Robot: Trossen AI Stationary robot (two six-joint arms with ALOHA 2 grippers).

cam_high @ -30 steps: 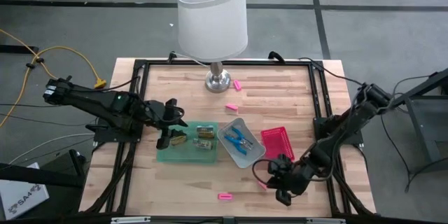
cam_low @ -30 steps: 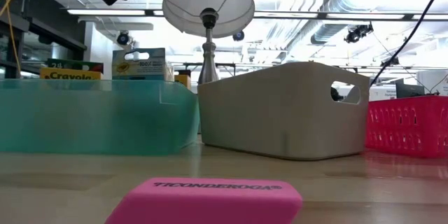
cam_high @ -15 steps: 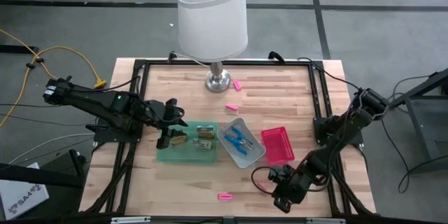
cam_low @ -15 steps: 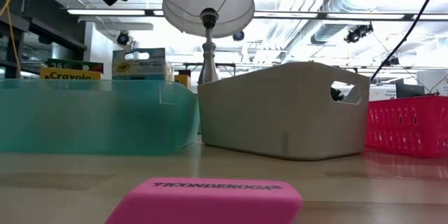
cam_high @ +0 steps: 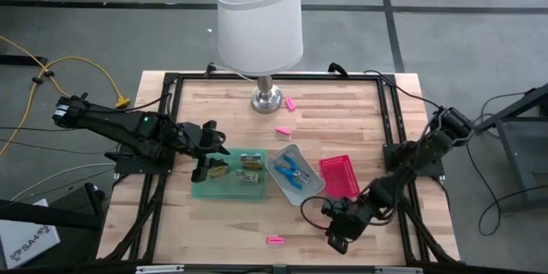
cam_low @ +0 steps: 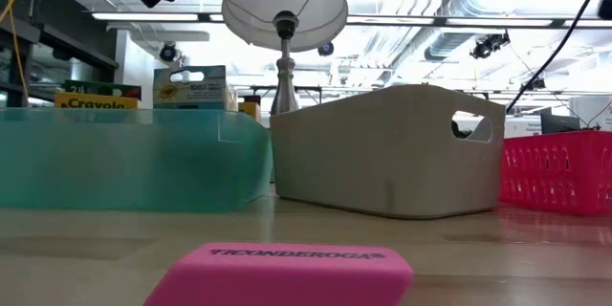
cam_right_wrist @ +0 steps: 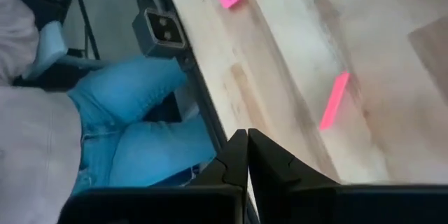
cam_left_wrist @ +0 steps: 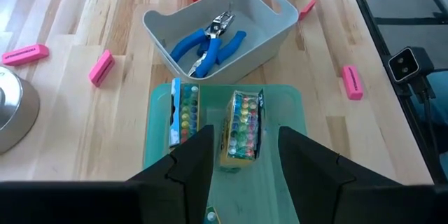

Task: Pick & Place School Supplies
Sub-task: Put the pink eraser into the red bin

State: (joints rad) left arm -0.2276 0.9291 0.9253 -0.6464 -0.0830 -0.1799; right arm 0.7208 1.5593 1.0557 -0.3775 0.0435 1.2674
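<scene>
Your right hand is clenched empty near the bench's front edge; a pink eraser lies just beside it. Your left hand hangs released over the green tray.

A lamp with a white shade stands at the far side of the wooden tabletop. In the middle sit a green tray, a grey tray with blue tools inside, and a pink tray. The left hand is at the green tray's left end. The right hand is near the front edge, to the right of a pink eraser.
</scene>
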